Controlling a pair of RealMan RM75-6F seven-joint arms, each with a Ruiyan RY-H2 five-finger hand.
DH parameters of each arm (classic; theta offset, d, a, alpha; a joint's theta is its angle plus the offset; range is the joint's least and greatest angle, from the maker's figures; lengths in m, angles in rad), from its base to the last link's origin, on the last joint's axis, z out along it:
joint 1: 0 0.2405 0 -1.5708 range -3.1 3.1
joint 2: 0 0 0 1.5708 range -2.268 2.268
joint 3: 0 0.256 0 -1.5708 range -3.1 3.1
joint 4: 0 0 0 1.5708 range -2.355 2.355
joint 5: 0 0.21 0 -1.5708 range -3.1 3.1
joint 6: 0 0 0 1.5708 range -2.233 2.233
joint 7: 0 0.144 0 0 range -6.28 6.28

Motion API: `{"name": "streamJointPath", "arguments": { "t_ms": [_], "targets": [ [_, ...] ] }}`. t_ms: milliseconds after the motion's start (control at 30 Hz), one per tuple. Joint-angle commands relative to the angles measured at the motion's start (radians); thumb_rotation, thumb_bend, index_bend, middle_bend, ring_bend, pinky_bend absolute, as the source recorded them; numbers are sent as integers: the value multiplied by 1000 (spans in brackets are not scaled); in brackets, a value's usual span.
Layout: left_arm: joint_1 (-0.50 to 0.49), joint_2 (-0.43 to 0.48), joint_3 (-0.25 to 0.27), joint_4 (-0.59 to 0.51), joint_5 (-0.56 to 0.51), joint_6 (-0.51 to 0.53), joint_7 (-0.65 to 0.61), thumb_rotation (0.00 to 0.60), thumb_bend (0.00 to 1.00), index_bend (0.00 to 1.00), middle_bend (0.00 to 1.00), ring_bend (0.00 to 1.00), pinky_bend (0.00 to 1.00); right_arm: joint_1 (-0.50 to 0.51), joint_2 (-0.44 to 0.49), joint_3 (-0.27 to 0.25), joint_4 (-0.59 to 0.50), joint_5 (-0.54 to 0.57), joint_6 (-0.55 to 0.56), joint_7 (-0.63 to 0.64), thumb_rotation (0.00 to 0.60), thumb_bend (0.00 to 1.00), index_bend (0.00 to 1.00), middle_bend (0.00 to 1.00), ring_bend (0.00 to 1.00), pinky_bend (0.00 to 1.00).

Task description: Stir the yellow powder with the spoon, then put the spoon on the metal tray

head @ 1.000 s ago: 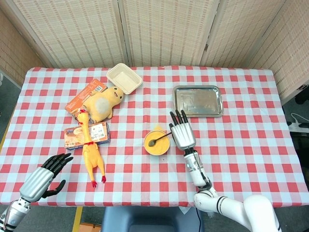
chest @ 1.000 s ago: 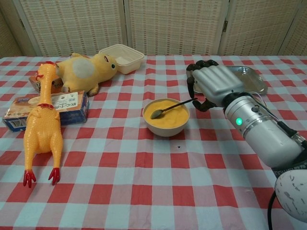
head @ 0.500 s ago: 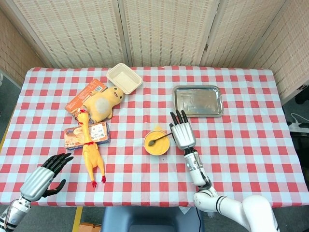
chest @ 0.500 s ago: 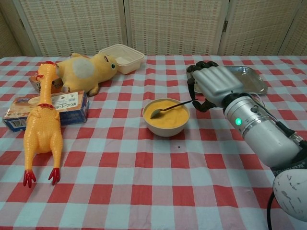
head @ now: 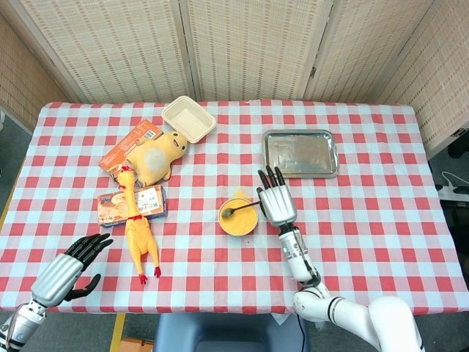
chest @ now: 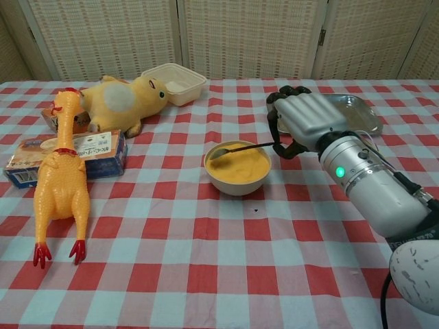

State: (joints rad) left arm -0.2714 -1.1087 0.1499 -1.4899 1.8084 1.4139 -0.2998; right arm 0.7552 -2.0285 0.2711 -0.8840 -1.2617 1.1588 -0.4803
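A small bowl [head: 237,218] [chest: 237,173] of yellow powder stands mid-table. A metal spoon [head: 237,210] [chest: 241,147] lies across it, its scoop near the bowl's far-left rim and its handle running right. My right hand [head: 276,199] [chest: 306,120] is just right of the bowl and pinches the handle's end between thumb and finger. The metal tray [head: 300,153] [chest: 358,110] lies bare behind that hand. My left hand [head: 70,269] hovers at the front-left table edge with its fingers apart and nothing in it; only the head view shows it.
A yellow rubber chicken [head: 138,229] [chest: 62,179] lies left of the bowl over a flat box [head: 150,202] [chest: 96,153]. Behind them are a yellow plush toy [head: 159,155] [chest: 127,99], an orange packet [head: 130,144] and a beige takeaway container [head: 189,119] [chest: 174,81].
The spoon's scoop has swung from the middle of the powder toward the bowl's far-left rim, the handle turning in my right hand's fingers. The left hand has hardly moved.
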Motion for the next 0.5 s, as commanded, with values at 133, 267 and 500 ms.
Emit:
{"name": "streamJointPath", "arguments": {
  "t_ms": [133,267,500],
  "targets": [
    [-2,0,5,6,13,8,-12,600,511,0,0,0,103,-6,19,2,-28,-3,9,-14,600,443,696,161,0,85],
    [-4,0,9,10,22,13,-18,600,510,0,0,0,103,-11,42,-3,-60,-10,12,-24,600,488,713,172,0,85],
    [-7,-2,11,14,23,11,-20,600,510,0,0,0,103,-9,176,-35,-230,-13,-59,-124,600,614,747,186,0,91]
  ]
}}
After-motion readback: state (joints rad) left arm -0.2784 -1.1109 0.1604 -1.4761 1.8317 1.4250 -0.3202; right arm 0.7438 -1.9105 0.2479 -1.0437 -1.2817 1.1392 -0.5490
